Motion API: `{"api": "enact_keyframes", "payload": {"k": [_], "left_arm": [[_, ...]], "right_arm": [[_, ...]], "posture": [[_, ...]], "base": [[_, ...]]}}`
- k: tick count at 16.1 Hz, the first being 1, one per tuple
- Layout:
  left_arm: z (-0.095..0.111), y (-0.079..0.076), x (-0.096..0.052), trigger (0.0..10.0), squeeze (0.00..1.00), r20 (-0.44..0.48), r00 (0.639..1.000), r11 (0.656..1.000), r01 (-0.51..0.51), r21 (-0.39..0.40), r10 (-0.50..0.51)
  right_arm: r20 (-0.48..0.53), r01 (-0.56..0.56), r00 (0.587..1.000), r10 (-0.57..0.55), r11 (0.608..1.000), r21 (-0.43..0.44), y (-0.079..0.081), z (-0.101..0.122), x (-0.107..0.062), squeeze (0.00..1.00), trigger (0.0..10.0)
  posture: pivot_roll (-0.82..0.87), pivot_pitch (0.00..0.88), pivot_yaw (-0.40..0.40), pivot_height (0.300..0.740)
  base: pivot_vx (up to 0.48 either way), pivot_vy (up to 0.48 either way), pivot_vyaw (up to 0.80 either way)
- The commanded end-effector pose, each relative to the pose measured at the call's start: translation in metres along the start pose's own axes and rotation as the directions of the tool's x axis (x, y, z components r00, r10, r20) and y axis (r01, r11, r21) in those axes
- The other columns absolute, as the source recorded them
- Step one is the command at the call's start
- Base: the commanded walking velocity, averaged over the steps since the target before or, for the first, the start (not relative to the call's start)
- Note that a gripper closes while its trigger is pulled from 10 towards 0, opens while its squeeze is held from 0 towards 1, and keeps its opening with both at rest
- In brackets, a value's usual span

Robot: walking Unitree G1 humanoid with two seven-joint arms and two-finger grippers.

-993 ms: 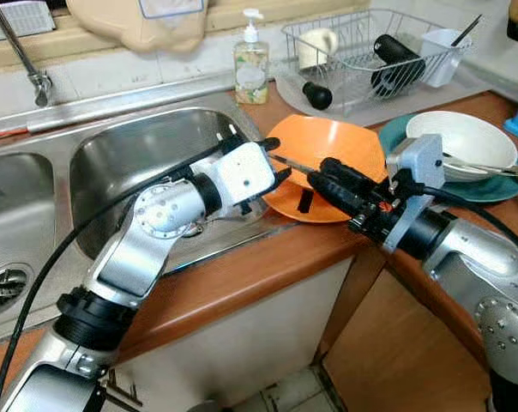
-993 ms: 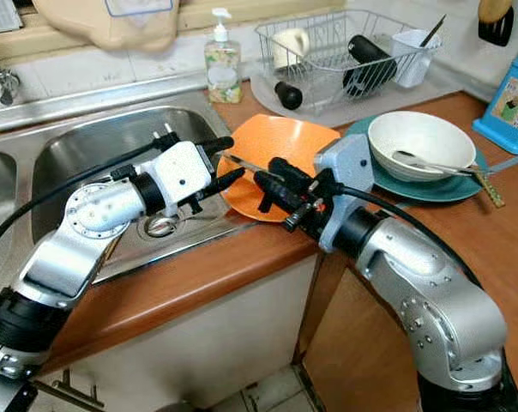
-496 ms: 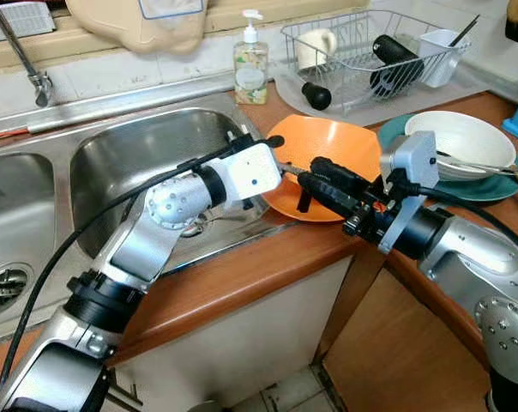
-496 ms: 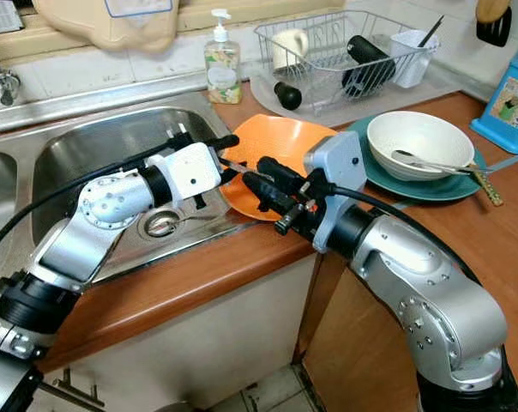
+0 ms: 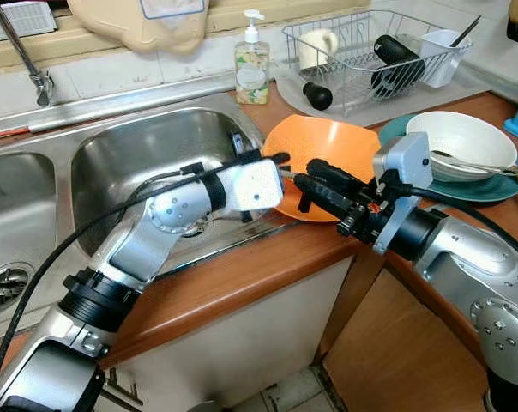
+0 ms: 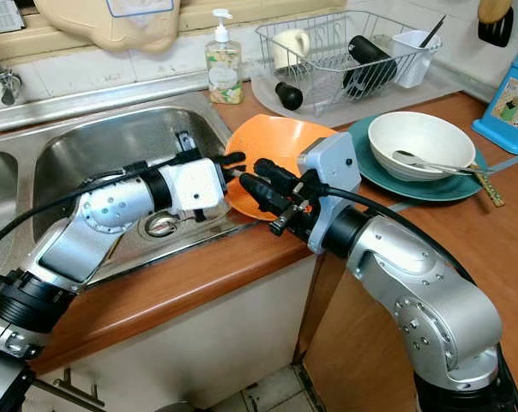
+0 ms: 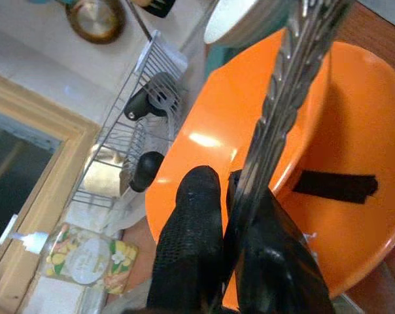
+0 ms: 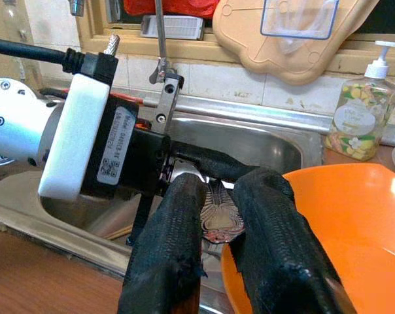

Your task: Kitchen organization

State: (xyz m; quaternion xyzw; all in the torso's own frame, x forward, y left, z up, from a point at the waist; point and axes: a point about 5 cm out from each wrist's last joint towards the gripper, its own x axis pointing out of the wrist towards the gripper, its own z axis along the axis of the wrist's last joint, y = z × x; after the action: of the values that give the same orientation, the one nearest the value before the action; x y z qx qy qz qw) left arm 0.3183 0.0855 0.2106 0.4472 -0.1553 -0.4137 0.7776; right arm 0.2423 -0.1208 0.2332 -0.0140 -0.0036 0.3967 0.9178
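A silver metal utensil [image 7: 295, 85] with an ornate handle end [image 8: 220, 222] is held level over the near rim of the orange bowl [image 5: 336, 154], which sits on the wooden counter beside the sink. My left gripper [image 5: 283, 167] reaches in from the sink side and is shut on one end of it. From the other side my right gripper [image 5: 306, 178] has its fingers [image 8: 178, 229] pressed against the handle end. The two grippers almost touch tip to tip. A short black strip [image 7: 335, 186] lies inside the bowl.
Behind the left arm is the steel sink basin [image 5: 130, 150]. A soap bottle [image 5: 251, 69] and a wire dish rack [image 5: 370, 51] stand at the back. Right of the orange bowl, a white bowl [image 5: 460, 137] with cutlery sits on a teal plate [image 5: 490, 190].
My left gripper moved right to the utensil and its fingers went from open to shut on it. The right gripper shifted slightly left, still holding the utensil.
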Motion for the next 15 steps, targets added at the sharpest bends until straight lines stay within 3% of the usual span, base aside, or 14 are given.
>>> {"api": "enact_keyframes", "payload": {"k": [1, 3, 4, 5, 6, 8, 9, 10, 13, 14, 15], "left_arm": [[-0.002, 0.001, -0.001, 0.2, 0.00, -0.012, 1.000, 1.000, 0.017, 0.022, -0.016], [-0.003, 0.001, -0.003, 0.9, 0.00, -0.017, 1.000, 0.999, 0.024, 0.037, -0.023], [-0.004, 0.003, -0.004, 0.9, 0.00, -0.023, 0.999, 0.999, 0.023, 0.048, -0.022], [-0.006, 0.005, -0.005, 0.7, 0.00, -0.033, 0.999, 0.998, 0.020, 0.059, -0.018], [-0.008, 0.008, -0.007, 0.0, 0.00, -0.046, 0.999, 0.998, 0.009, 0.066, -0.006], [-0.012, 0.013, -0.010, 0.0, 0.00, -0.074, 0.997, 0.997, -0.011, 0.070, 0.016], [-0.018, 0.019, -0.014, 0.0, 0.00, -0.109, 0.993, 0.996, -0.044, 0.073, 0.052], [-0.020, 0.021, -0.016, 0.0, 0.00, -0.122, 0.991, 0.996, -0.052, 0.076, 0.061], [-0.042, 0.038, -0.030, 0.0, 0.00, -0.260, 0.956, 0.986, -0.109, 0.126, 0.139], [-0.056, 0.042, -0.038, 0.0, 0.00, -0.341, 0.925, 0.985, -0.137, 0.104, 0.165], [-0.061, 0.043, -0.041, 0.0, 0.00, -0.366, 0.915, 0.985, -0.148, 0.094, 0.172]], "right_arm": [[-0.013, 0.016, 1.000, -0.016, 1.000, -0.019, -0.002, 0.001, 0.000, 0.00, 0.0], [-0.021, 0.030, 0.999, -0.031, 0.999, -0.029, -0.003, 0.001, 0.001, 0.00, 7.9], [-0.025, 0.038, 0.999, -0.039, 0.999, -0.033, -0.004, 0.001, 0.002, 0.00, 10.0], [-0.025, 0.045, 0.999, -0.046, 0.998, -0.034, -0.005, 0.001, 0.003, 0.00, 10.0], [-0.015, 0.046, 0.999, -0.047, 0.999, -0.026, -0.005, 0.002, 0.004, 1.00, 10.0], [0.006, 0.047, 0.999, -0.047, 0.999, -0.021, -0.005, 0.005, 0.005, 1.00, 10.0], [0.018, 0.059, 0.998, -0.059, 0.998, -0.034, -0.006, 0.006, 0.004, 0.16, 10.0], [0.021, 0.059, 0.998, -0.059, 0.998, -0.036, -0.005, 0.007, 0.004, 0.00, 10.0], [0.011, 0.050, 0.999, -0.050, 0.998, -0.041, -0.003, 0.005, 0.001, 0.00, 10.0], [0.000, 0.044, 0.999, -0.044, 0.998, -0.036, -0.001, 0.003, -0.001, 0.00, 10.0], [-0.004, 0.042, 0.999, -0.042, 0.999, -0.034, 0.000, 0.002, -0.001, 0.00, 10.0]], "posture": [[-0.21, 0.000, 0.079, 0.740], [-0.21, 0.000, 0.076, 0.740], [-0.21, 0.000, 0.075, 0.740], [-0.21, 0.000, 0.073, 0.740], [-0.21, 0.000, 0.073, 0.740], [-0.20, 0.000, 0.072, 0.740], [-0.20, 0.000, 0.074, 0.740], [-0.20, 0.000, 0.074, 0.740], [-0.20, 0.000, 0.075, 0.740], [-0.20, 0.000, 0.077, 0.740], [-0.20, 0.000, 0.077, 0.740]], "base": [[0.000, 0.000, 0.00], [0.000, 0.000, 0.00], [0.000, 0.000, 0.00], [0.000, 0.000, 0.00], [0.000, 0.000, 0.00], [0.000, 0.000, 0.00], [0.000, 0.000, 0.00], [0.000, 0.000, 0.00], [0.000, 0.000, 0.00], [0.000, 0.000, 0.00], [0.000, 0.000, 0.00]]}}
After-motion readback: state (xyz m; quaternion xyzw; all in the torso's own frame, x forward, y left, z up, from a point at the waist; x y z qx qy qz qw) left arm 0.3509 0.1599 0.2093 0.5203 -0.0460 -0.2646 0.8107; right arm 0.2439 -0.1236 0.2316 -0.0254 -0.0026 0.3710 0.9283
